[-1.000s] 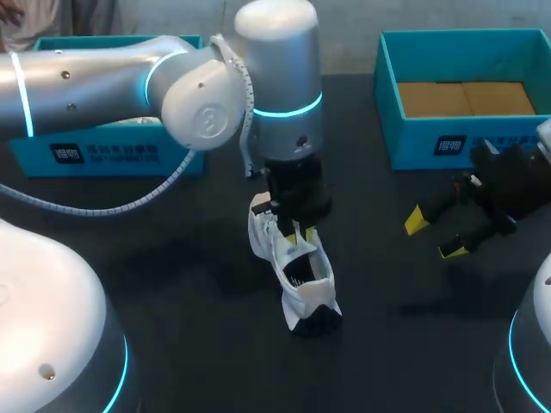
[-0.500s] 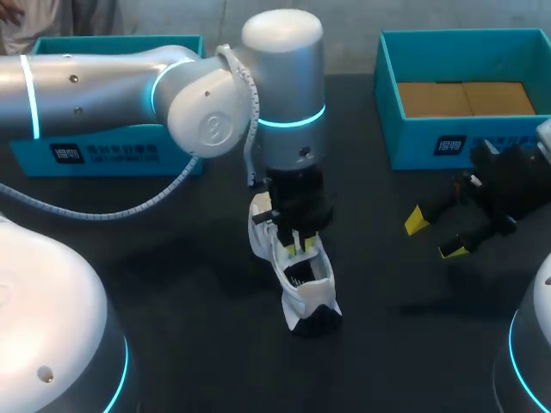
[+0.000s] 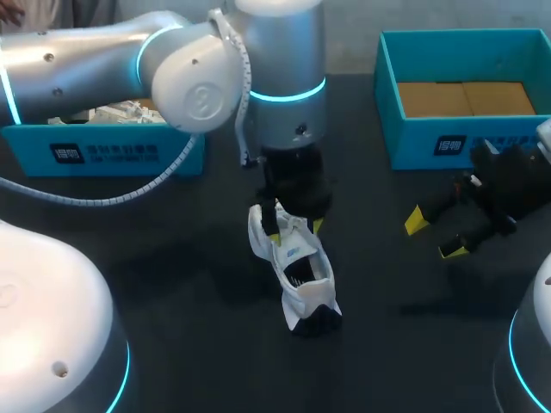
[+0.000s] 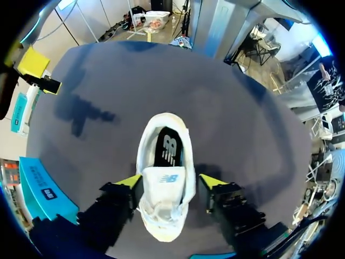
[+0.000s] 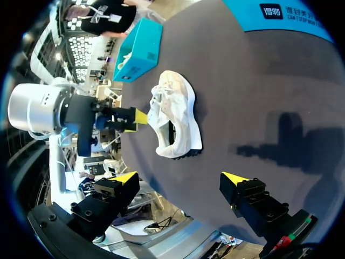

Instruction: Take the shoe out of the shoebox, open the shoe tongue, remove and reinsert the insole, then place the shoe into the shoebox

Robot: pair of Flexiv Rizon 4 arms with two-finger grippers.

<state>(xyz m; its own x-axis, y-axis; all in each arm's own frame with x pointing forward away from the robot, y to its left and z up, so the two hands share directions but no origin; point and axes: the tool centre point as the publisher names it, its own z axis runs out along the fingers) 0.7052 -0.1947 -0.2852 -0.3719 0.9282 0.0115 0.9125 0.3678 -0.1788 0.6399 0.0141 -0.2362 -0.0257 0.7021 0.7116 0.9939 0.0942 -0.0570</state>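
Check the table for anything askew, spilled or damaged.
Nothing stands out. The shoe stands upright on its sole on the table, its insole seated inside, and the left claw straddles it, open.

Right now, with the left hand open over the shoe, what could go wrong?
1. The left hand is open and straddles the shoe at the tongue. Closing here may squeeze the whole upper rather than the tongue alone.
2. Nothing pins the shoe. The right hand sits open, well apart from it, so a pull on the tongue could drag or tip it.
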